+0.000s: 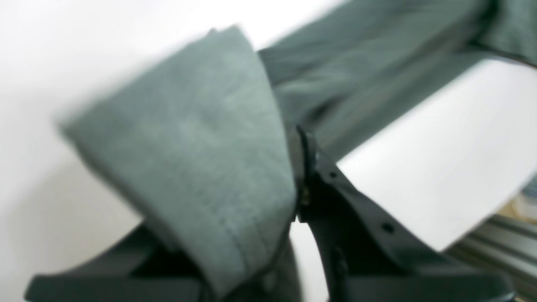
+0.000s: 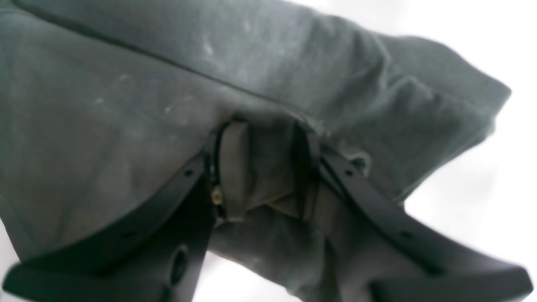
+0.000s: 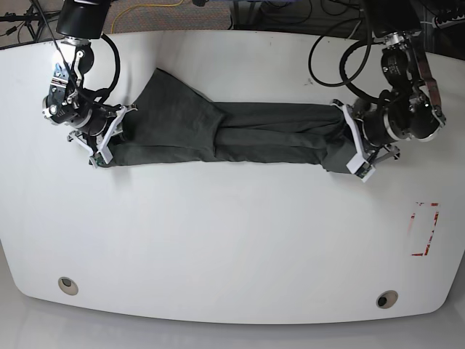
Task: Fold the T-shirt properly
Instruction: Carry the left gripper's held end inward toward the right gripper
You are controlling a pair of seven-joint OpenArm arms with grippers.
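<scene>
The T-shirt is stretched into a long dark band across the far half of the white counter, running over about the middle two thirds of its width. The right hand is closed tight on one end, with a bunch of cloth wedged between its black fingers. The left hand is clamped on the other end, a hemmed fold draped over one finger. Red marks sit near the counter's side edge, on the left hand's side.
</scene>
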